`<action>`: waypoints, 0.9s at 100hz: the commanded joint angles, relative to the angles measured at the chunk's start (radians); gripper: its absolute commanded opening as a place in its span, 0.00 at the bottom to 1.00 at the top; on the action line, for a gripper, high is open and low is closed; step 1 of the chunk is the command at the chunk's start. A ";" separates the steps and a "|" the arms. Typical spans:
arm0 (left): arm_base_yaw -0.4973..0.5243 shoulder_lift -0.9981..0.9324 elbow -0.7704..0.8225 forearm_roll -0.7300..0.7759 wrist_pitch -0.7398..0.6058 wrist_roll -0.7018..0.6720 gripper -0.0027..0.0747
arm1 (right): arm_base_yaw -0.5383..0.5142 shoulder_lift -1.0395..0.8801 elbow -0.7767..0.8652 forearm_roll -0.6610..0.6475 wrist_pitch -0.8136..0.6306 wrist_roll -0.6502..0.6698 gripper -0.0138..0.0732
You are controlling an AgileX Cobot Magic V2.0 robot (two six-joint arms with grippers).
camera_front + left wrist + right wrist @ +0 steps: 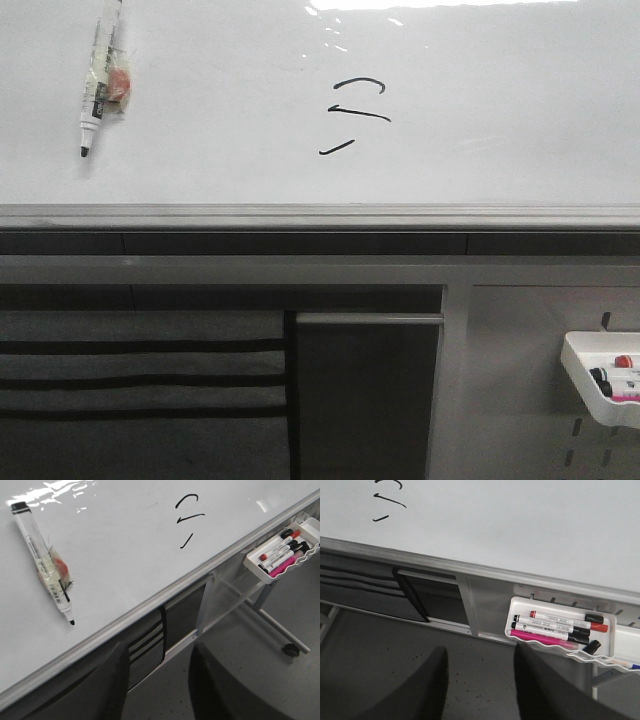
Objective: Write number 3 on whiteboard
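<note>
Where glossy, whiteboard (500, 120) bears thin number 3 (357, 116).

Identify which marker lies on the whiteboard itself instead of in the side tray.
The black-tipped marker with a taped-on wrap, lying uncapped on the whiteboard beside the number 3. The others, capped, sit in the white tray.

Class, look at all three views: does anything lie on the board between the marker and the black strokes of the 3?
Nothing visible does. Between the marker and the number 3 there is only bare whiteboard.
</note>
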State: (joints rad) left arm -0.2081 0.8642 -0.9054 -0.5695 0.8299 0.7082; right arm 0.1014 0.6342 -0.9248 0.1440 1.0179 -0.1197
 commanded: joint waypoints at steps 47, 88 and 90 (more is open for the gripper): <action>0.004 -0.226 0.267 -0.026 -0.343 -0.085 0.01 | -0.007 -0.299 0.314 0.045 -0.356 0.027 0.07; 0.001 -0.228 0.268 -0.026 -0.343 -0.085 0.01 | -0.007 -0.299 0.322 0.045 -0.348 0.027 0.07; 0.001 -0.233 0.268 -0.026 -0.343 -0.085 0.01 | -0.007 -0.299 0.322 0.045 -0.348 0.027 0.07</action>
State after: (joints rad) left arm -0.2081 0.6384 -0.6093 -0.5623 0.5510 0.6365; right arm 0.1014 0.3298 -0.5796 0.1805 0.7473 -0.0938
